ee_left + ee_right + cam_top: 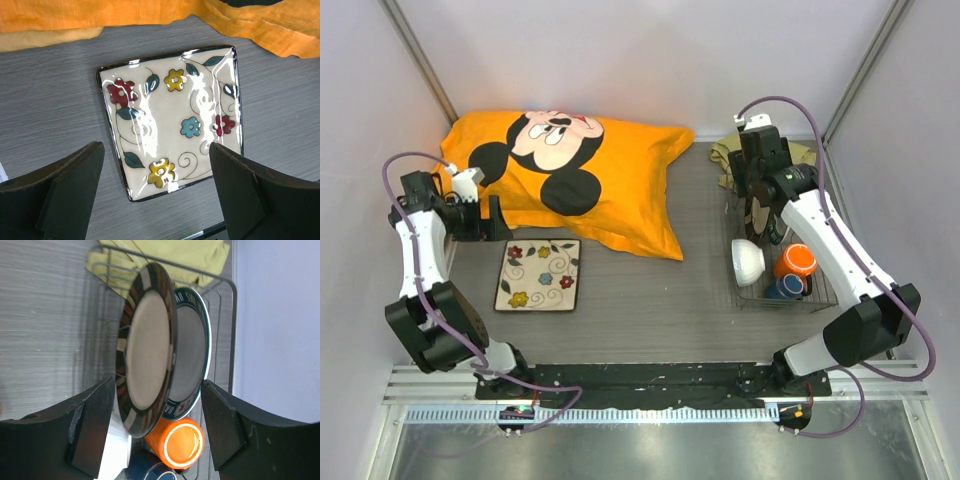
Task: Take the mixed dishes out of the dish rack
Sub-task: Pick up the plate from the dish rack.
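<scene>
The square cream floral plate (538, 275) lies flat on the table at the left; in the left wrist view (170, 120) it sits below my open, empty left gripper (157, 195), which hangs just behind it (496, 218). The dish rack (820, 300) stands at the right. In it the round brown dark-rimmed plate (147, 350) and the white plate with dark patterned rim (192, 355) stand on edge, with the white bowl (747, 262), orange mug (796, 262) and small dark-blue cup (785, 288) in front. My right gripper (157, 425) is open above the two plates, its jaws still short of them (760, 212).
A large orange Mickey Mouse pillow (570, 175) lies at the back left, its edge close to the floral plate. An olive-green cloth (730, 155) lies behind the rack, also in the right wrist view (165, 255). Grey walls enclose the table on three sides.
</scene>
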`<state>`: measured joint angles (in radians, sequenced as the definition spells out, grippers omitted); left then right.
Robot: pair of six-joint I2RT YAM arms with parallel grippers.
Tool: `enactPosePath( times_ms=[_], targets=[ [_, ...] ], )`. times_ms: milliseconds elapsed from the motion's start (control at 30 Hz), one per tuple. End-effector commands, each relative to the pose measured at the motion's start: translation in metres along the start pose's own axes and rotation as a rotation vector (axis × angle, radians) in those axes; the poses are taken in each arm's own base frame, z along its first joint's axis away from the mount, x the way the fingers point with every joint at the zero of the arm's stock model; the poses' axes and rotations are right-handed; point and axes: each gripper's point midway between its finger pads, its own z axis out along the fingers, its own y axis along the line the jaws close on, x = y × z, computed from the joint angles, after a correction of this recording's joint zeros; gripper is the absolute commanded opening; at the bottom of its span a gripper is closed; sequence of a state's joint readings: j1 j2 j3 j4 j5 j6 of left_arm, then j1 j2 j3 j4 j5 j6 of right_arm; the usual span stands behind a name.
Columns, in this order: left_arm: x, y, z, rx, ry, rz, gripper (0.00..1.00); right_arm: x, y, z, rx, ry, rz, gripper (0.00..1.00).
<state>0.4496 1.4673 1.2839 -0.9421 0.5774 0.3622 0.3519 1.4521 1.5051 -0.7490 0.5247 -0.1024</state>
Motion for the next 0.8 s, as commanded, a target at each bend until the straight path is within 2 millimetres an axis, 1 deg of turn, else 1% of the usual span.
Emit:
enactPosePath(
  times_ms=[0, 67, 167, 233, 400, 600, 767],
  targets=[
    [-0.009, -0.012, -0.013, -0.010, -0.055, 0.018, 0.91, 0.002, -0.021, 0.017, 0.061, -0.005, 0.072, 0.73],
    [-0.011, -0.016, -0.016, -0.010, -0.067, 0.030, 0.91, 0.007, -0.023, 0.023, 0.056, 0.004, 0.081, 0.73],
    [-0.011, -0.020, -0.016, -0.003, -0.070, 0.036, 0.91, 0.019, -0.025, 0.034, 0.038, 0.035, 0.092, 0.72],
    [-0.012, -0.022, -0.015, 0.004, -0.069, 0.037, 0.91, 0.028, -0.022, 0.041, 0.017, 0.058, 0.092, 0.72],
    [-0.011, -0.027, -0.013, 0.020, -0.065, 0.032, 0.91, 0.041, -0.017, 0.054, -0.002, 0.079, 0.105, 0.71],
    [-0.008, -0.029, -0.009, 0.028, -0.055, 0.029, 0.91, 0.048, -0.013, 0.060, -0.010, 0.088, 0.106, 0.70],
    [-0.006, -0.029, -0.005, 0.032, -0.050, 0.025, 0.91, 0.044, -0.015, 0.058, -0.005, 0.073, 0.114, 0.70]
  ],
)
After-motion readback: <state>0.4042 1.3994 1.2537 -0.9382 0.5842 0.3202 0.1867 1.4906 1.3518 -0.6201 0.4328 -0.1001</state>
